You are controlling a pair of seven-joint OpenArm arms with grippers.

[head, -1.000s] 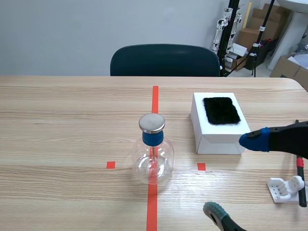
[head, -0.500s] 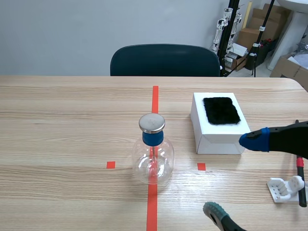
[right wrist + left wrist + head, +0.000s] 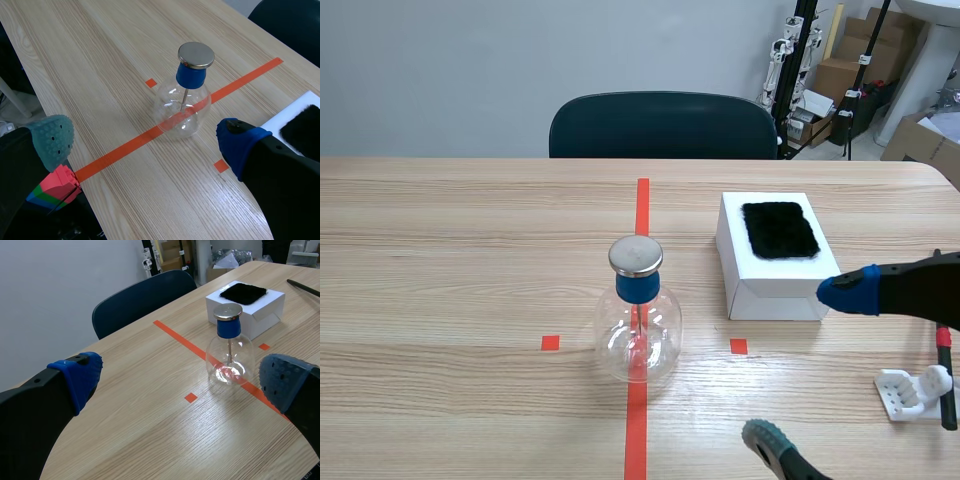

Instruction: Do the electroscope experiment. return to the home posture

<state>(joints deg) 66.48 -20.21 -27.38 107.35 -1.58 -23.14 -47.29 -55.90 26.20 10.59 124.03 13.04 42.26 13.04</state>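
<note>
Right claw (image 3: pixel 807 365) gapes wide, holding nothing, low at the right of the table (image 3: pixel 450 260), a white stand (image 3: pixel 910 390) just beside it. Left claw (image 3: pixel 182 380) is equally wide, holding nothing. The flask (image 3: pixel 638 325) stands on the red tape (image 3: pixel 636 420) mid-table. A box (image 3: pixel 775 288) sits to its right, apart. Wood stretches far to its left.

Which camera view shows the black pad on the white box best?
The scene view: the black pad lies whole on the white box. The left wrist view shows it far and flat; the right wrist view shows only a part.
</note>
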